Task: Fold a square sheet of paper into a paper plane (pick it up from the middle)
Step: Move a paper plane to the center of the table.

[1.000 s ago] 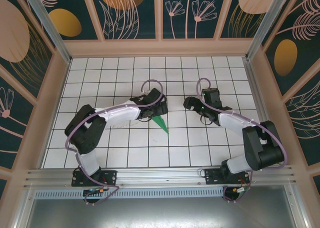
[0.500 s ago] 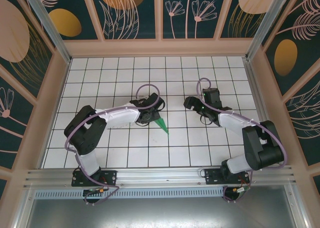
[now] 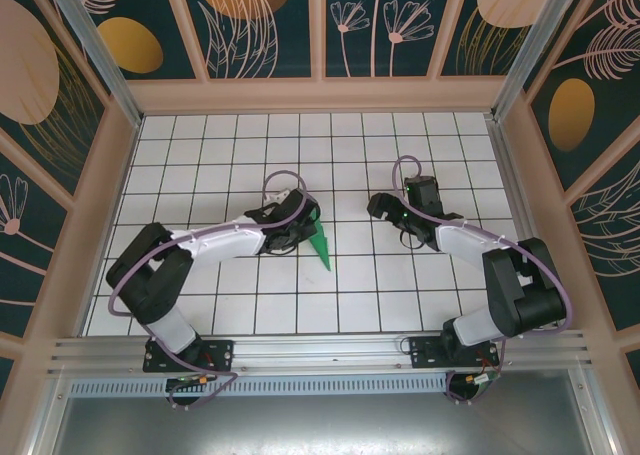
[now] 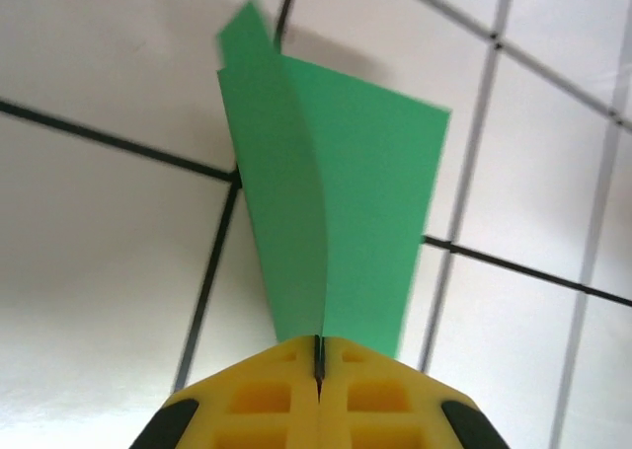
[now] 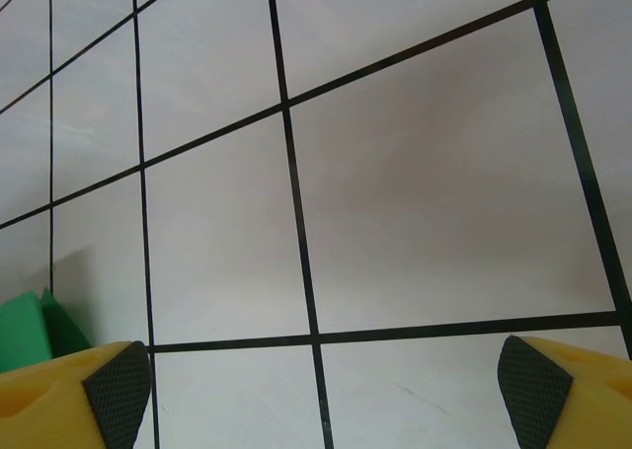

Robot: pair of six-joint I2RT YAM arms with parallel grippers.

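Note:
The paper plane [image 3: 321,247] is a narrow bright green dart near the middle of the tiled table, its point toward the near edge. My left gripper [image 3: 306,231] is shut on its folded spine. In the left wrist view the plane [image 4: 341,192] fans out ahead of the closed yellow fingertips [image 4: 286,390], with its wings lifted off the tiles. My right gripper [image 3: 384,208] hovers about two tiles to the right of the plane, open and holding nothing. In the right wrist view a green corner of the plane [image 5: 24,331] shows at the left edge, beside the spread pads [image 5: 118,385].
The white grid-tiled table [image 3: 240,155] is ringed by a tan raised frame [image 3: 110,175] and patterned walls. Purple cables loop over both wrists. Both arm bases stand on the metal rail [image 3: 320,350] at the near edge.
The left arm has pulled its elbow back to the left and turned its wrist. The plane has shifted slightly left with it, now gripped. The right arm has not moved.

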